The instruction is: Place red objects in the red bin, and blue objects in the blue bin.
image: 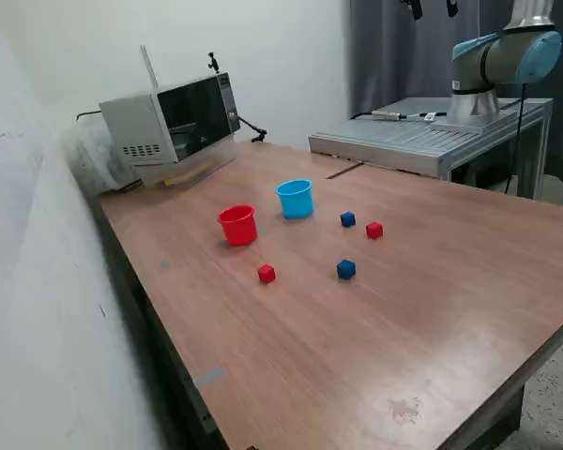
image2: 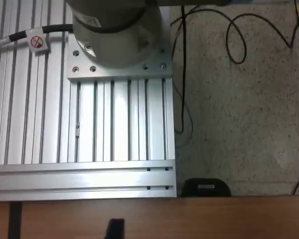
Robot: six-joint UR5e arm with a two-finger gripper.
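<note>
Exterior view: you see a brown bench (image: pixel 432 309) with two cups and four small cubes on it.
Red cup (image: pixel 237 225): it stands upright near the middle of the bench, open side up.
Blue cup (image: pixel 296 199): it stands upright just beside the red cup, toward the exterior view's right and a bit farther back.
Red cubes: one (image: pixel 266 273) sits in front of the red cup; the other (image: pixel 374 230) sits toward the exterior view's right of the blue cup.
Blue cubes: one (image: pixel 347 219) sits just beside that second red cube; the other (image: pixel 346 269) sits closer to the front, apart from the rest.
Cups: you can see nothing inside them from here.
Arm (image: pixel 503 58): it stands on a metal stand (image: pixel 422 141) behind the bench, well away from the cubes.
Microwave (image: pixel 172 120): it sits at the far corner of the bench.
Wrist view: you look down on the arm's base (image2: pixel 114 37), the metal stand (image2: pixel 89 144), the floor (image2: pixel 239 124) and the bench edge (image2: pixel 189 219).
Gripper: you cannot tell if it is spread or closed; only dark bits show at the wrist view's edge.
</note>
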